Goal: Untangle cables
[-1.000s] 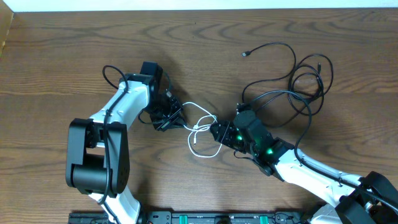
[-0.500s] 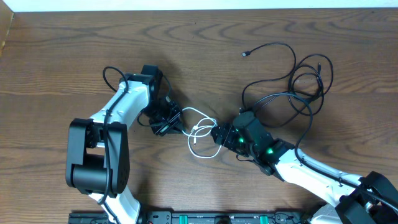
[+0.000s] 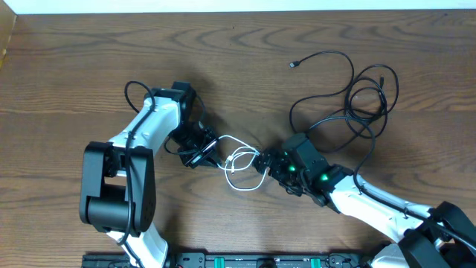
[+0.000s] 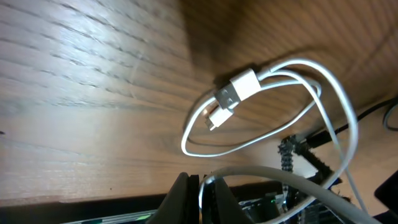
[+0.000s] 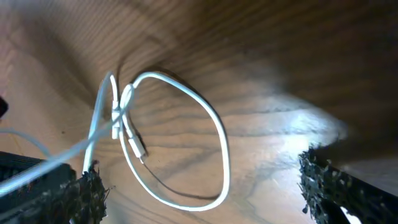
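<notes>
A short white cable [image 3: 239, 162] lies in loose loops on the wooden table between my two grippers. My left gripper [image 3: 210, 151] is shut on one strand of it. In the left wrist view the jaws [image 4: 202, 198] pinch the white cable [image 4: 267, 134] low down, and its two plugs [image 4: 235, 93] cross beyond them. My right gripper [image 3: 262, 161] is open. In the right wrist view its fingers [image 5: 323, 186] stand wide apart over the white loop [image 5: 219, 140], not touching it. One black cable lies tangled at the back right, with one plug end [image 3: 294, 65] pointing left.
The right arm's own thick black wire runs beside the tangle [image 3: 370, 152]. A black rail with green lights [image 3: 245, 260] lines the front edge. The table's far edge [image 3: 238, 11] meets a white strip.
My right gripper has opened and let go of the white cable, which still lies slack in loops. The left gripper stays shut on it and has shifted slightly.
</notes>
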